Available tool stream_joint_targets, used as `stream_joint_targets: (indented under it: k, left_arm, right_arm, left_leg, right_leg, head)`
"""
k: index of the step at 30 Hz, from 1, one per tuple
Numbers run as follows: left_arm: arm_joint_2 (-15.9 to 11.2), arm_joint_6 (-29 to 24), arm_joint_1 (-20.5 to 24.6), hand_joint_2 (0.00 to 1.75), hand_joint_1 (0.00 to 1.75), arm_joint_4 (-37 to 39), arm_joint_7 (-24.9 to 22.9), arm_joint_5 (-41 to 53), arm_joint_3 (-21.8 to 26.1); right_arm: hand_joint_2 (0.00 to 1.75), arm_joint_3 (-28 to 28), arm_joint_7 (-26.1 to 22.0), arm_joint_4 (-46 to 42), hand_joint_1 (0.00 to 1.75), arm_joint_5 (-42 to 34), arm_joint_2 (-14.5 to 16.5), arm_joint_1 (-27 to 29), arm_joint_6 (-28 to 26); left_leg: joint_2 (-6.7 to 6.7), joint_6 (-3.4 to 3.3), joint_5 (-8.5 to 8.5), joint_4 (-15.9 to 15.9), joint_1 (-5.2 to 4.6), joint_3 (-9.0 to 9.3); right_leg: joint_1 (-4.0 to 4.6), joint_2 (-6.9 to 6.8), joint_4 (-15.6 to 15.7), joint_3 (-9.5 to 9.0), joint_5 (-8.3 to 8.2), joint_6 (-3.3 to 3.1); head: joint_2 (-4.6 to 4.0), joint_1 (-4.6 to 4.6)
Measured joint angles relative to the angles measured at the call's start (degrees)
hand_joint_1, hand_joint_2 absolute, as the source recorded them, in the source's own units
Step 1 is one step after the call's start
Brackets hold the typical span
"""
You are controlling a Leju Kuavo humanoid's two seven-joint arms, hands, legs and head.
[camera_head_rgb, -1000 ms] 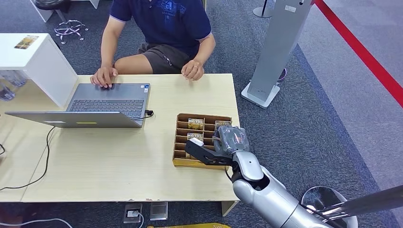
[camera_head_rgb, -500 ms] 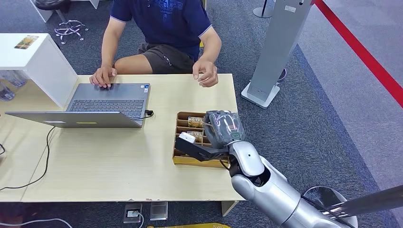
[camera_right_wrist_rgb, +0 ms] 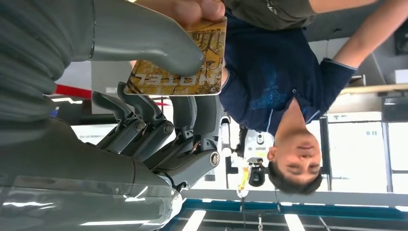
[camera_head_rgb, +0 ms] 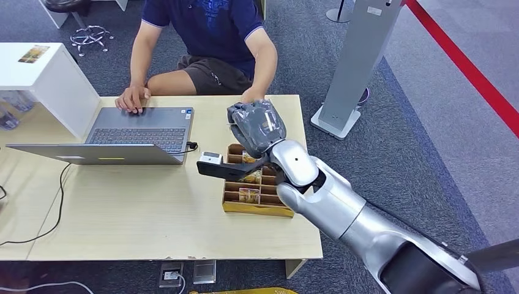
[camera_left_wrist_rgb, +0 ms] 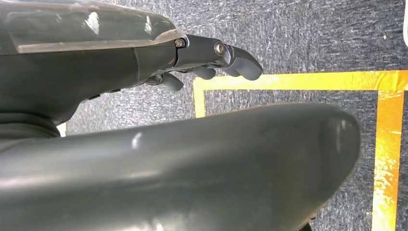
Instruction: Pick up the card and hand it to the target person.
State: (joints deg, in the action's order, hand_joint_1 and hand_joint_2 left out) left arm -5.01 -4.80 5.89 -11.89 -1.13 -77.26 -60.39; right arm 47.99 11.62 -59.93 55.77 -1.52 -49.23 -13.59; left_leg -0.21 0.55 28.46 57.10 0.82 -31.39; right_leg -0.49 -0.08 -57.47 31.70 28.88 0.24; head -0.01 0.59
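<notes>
The right robot hand is raised over the counter, thumb pinching the hotel card; the person's fingers touch the card's far edge.

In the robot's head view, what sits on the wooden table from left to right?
White box → black cable → laptop → wooden card tray, with the robot's right hand above it.

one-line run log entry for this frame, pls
phase: handover | right hand: holds card, raised toward person | person's hand: pinching card's far edge | left hand: hanging, holds nothing | card tray: on table
</notes>
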Motion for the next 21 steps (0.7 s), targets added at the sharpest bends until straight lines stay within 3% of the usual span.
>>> stream_joint_targets:
  k: [7, 11, 21]
  left_arm:
    - [0.00, -0.01, 0.03, 0.00, 0.00, 0.00, 0.00, -0.18, -0.51]
    - [0.00, -0.04, 0.03, 0.00, 0.00, 0.00, 0.01, -0.56, -0.64]
    - [-0.02, -0.14, 0.02, 0.00, 0.00, 0.00, 0.70, -0.93, -0.93]
  right_arm:
    - [1.75, 2.96, -2.76, 12.73, 1.75, -0.05, 4.42, -2.75, -3.27]
    - [1.75, 4.10, -3.27, 17.17, 0.00, -0.36, 6.09, -3.55, -3.93]
    - [1.75, 5.75, -3.47, 23.25, 0.00, -0.87, 8.46, -5.32, -4.77]
  left_leg:
    - [-0.01, 0.00, 0.00, 0.01, 0.00, -0.02]
    - [0.00, 0.00, 0.00, 0.01, 0.00, -0.02]
    - [0.02, 0.00, 0.00, 0.01, 0.00, -0.01]
  right_leg:
    - [0.00, -0.01, 0.01, 0.04, 0.00, 0.00]
    - [0.00, 0.01, 0.01, 0.06, 0.00, 0.00]
    - [0.00, 0.02, 0.01, 0.07, 0.00, 0.00]
  head:
    - [0.00, 0.09]
    - [-0.01, 0.09]
    - [0.00, 0.06]
